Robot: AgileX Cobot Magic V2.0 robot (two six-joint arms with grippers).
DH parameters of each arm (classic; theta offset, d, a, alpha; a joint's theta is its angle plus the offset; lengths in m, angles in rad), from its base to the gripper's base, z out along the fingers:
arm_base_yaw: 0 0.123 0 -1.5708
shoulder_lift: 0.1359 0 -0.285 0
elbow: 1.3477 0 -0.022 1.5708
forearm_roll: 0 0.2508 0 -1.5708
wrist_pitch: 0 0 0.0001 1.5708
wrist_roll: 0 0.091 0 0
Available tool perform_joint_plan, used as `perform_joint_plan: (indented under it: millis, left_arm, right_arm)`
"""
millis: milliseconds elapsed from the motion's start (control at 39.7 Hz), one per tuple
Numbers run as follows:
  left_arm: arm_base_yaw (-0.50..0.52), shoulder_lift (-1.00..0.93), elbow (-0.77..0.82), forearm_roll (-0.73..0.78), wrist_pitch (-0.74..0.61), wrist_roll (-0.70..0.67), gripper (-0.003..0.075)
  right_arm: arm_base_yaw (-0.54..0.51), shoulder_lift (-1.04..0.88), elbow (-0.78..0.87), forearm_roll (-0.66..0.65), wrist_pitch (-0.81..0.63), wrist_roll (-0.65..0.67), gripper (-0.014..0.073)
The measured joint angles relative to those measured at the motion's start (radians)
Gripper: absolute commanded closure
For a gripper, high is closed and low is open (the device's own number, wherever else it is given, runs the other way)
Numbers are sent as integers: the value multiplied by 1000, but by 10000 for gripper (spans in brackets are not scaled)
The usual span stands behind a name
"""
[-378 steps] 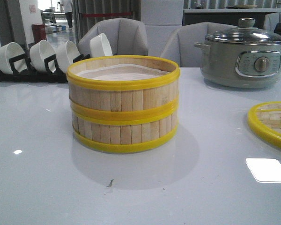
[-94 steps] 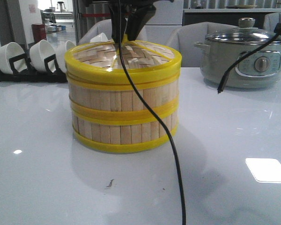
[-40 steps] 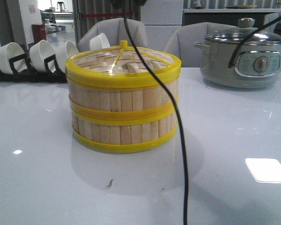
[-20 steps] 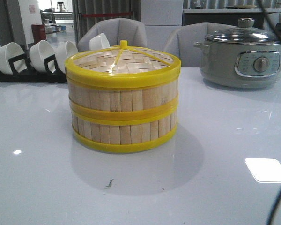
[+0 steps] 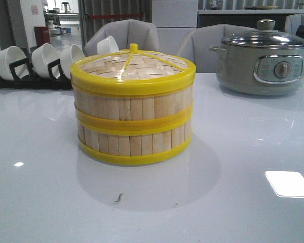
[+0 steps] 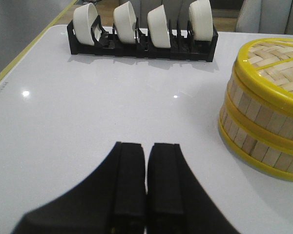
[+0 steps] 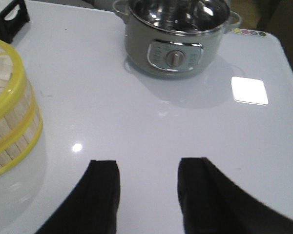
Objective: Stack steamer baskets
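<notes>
Neither gripper shows in the front view. We see the two steamer baskets [image 5: 133,121] stacked one on the other near the middle of the white table [image 5: 243,152], the woven lid [image 5: 133,68] seated on top. Behind to the left a black rack [image 5: 20,76] carries white bowls [image 5: 45,58], and the grey pot [image 5: 263,63] stands well apart at the right rear.

From the left wrist view, we find the left gripper [image 6: 146,185] poised above bare table, its black fingers [image 6: 129,185] pressed together with nothing between them. The stacked baskets sit off to one side, apart from it, and the bowl rack lies beyond.

From the right wrist view, we find the right gripper [image 7: 149,195] held over the table with its fingers [image 7: 105,195] spread wide and empty. The baskets lie at the frame's edge, the pot farther ahead.
</notes>
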Motion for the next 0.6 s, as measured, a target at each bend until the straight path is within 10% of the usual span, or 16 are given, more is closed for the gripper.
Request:
perform_joint_plan:
  millis: [605]
  left_arm:
    - [0, 0, 0, 0, 0, 0, 625]
  right_arm:
    - [-194, -532, 398, 55, 56, 0, 202]
